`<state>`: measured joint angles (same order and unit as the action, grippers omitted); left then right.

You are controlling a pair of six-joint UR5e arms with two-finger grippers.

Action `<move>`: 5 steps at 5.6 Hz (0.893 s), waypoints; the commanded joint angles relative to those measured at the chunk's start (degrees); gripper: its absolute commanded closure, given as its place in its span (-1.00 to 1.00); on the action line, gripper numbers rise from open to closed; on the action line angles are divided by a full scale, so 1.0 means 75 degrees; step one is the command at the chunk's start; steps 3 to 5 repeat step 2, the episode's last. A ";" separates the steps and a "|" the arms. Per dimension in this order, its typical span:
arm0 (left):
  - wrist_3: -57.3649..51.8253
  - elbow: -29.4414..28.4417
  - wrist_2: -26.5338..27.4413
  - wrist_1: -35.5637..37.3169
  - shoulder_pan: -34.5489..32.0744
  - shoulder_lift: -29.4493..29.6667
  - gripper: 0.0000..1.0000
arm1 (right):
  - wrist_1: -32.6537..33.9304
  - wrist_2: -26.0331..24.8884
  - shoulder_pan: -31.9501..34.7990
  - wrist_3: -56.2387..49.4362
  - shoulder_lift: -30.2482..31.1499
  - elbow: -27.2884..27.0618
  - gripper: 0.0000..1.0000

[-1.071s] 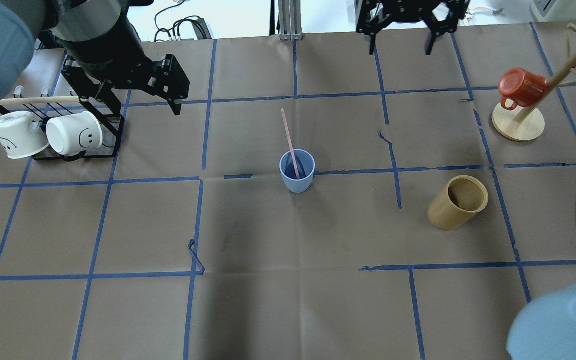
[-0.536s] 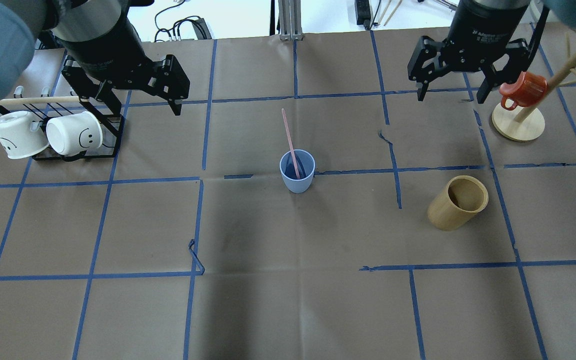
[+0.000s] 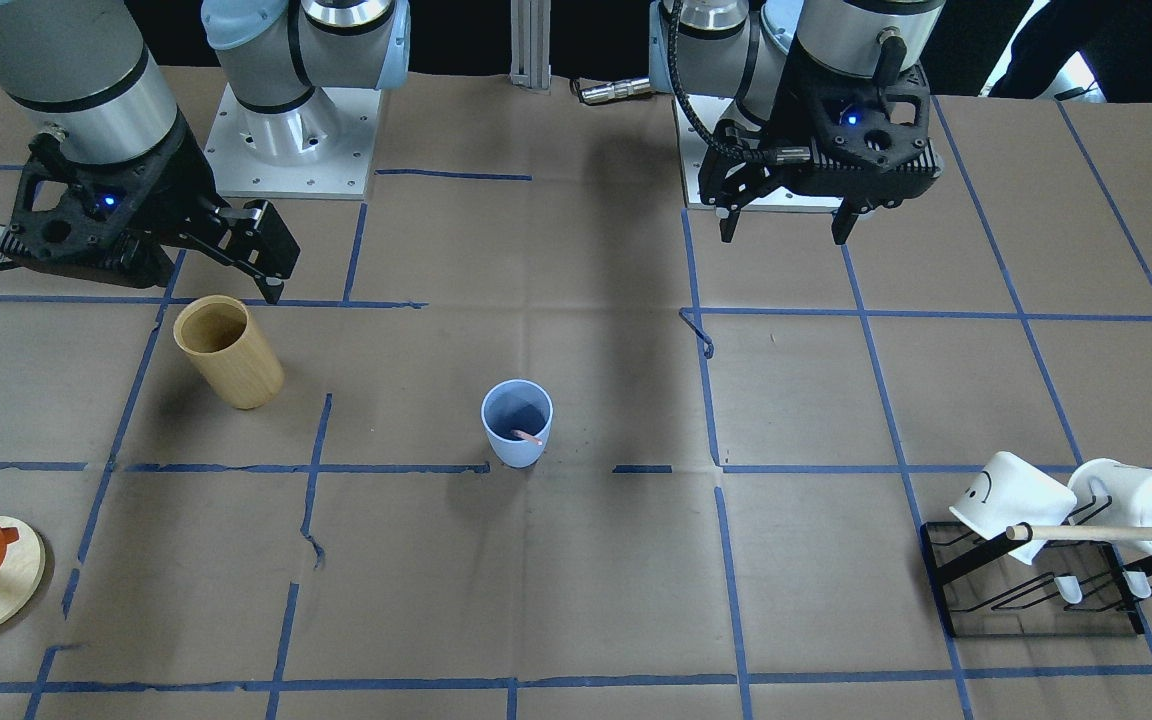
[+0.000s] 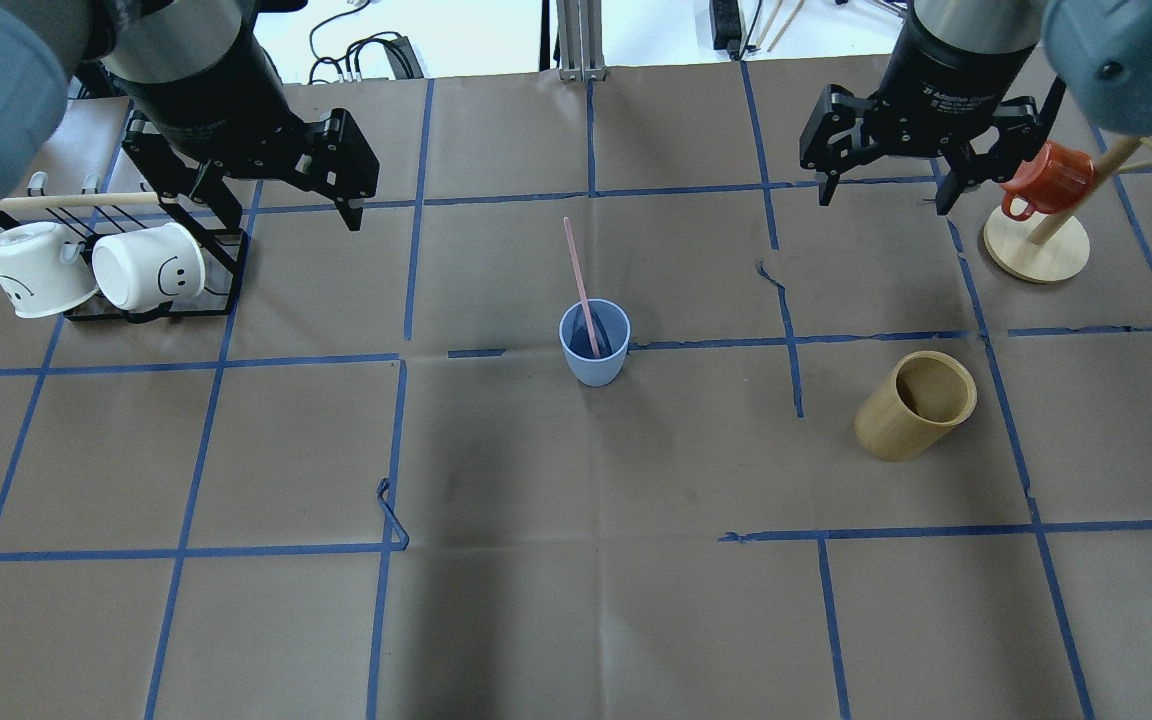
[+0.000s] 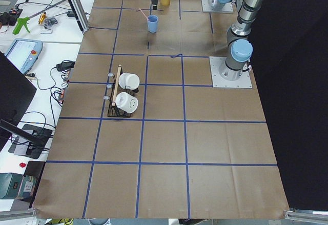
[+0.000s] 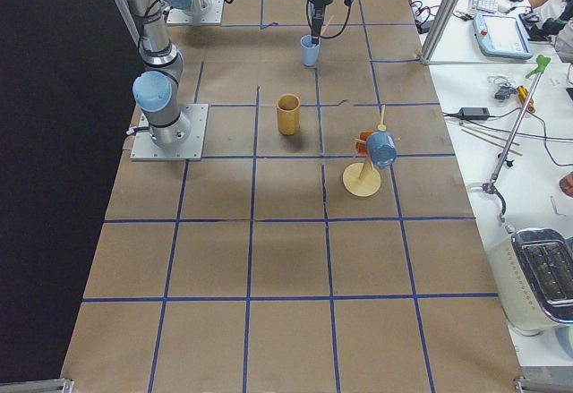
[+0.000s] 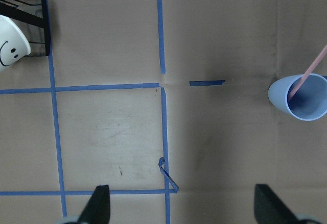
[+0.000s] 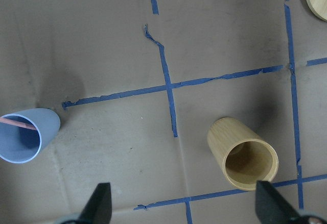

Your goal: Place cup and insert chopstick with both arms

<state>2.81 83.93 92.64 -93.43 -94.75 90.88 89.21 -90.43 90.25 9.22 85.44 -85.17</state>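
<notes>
The front-facing camera gives me only a pink stub at the rim, but overhead I see the whole chopstick (image 4: pixel 578 275): thin, straight, its foot inside the cup (image 4: pixel 594 343), leaning out toward 12 o'clock. The cup is light blue and tapered, upright in the middle of the table (image 4: pixel 576 600). My left tool (image 4: pixel 294 225) hangs at its 10 o'clock and my right tool (image 4: pixel 882 204) at 2 o'clock, both well apart from it, fingers spread and empty.

Overhead and front views oppose across the table (image 4: pixel 576 620); end views distant, lengthwise; wrist views close, straight down. All share the cup (image 4: pixel 596 372).
</notes>
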 commanded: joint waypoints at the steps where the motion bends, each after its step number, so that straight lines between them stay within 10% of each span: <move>1: 0.0000 0.0000 0.0000 0.0000 0.0000 0.0000 -0.98 | -0.0011 -0.0047 0.0049 -0.0068 -0.0071 0.0083 -1.00; 5: 0.0000 0.0000 -0.0012 0.0000 0.0000 0.0000 -0.98 | -0.0011 -0.0048 0.0049 -0.0081 -0.0071 0.0071 -1.00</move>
